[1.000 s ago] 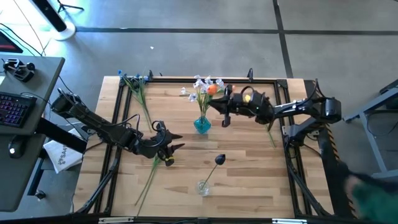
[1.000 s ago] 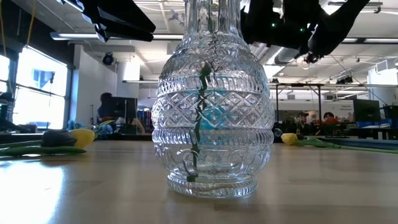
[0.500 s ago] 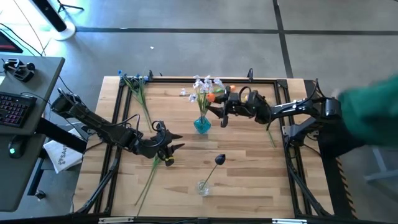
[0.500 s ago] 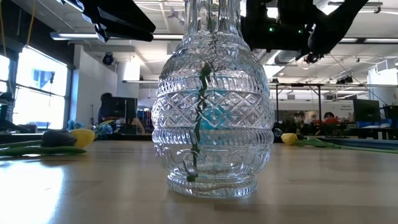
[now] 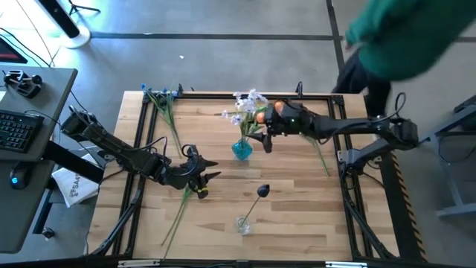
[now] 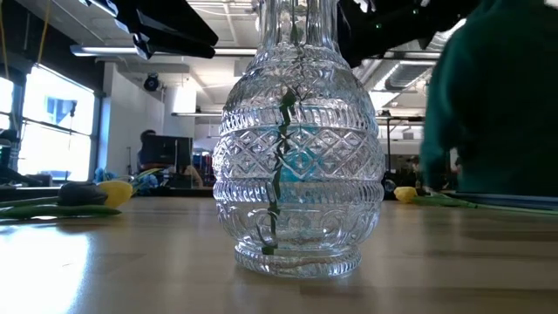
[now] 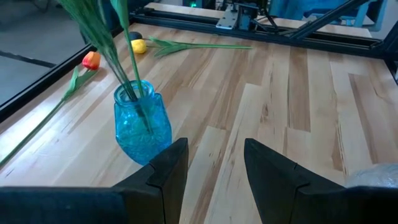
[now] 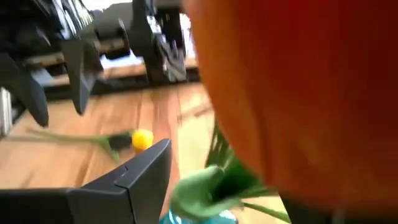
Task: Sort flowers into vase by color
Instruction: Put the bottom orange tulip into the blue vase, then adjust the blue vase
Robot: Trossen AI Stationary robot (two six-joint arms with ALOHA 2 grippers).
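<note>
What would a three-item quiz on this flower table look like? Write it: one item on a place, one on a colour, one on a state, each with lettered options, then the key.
1. The dark blackish bud on its thin stem stands in:
A. the clear cut-glass vase
B. the blue glass vase
C. no vase, it lies flat on the wood

2. The tulip lying on the table next to the left gripper is:
A. white
B. yellow
C. blue

3. The left gripper is:
A. shut on a stem
B. shut with nothing in it
C. open with nothing in it

Key:
1 A: in the high view, the dark blackish bud rises on its stem from the clear cut-glass vase.
2 B: the tulip by it has a yellow head.
3 C: the left wrist view shows bare wood between the fingers of the left gripper.
</note>
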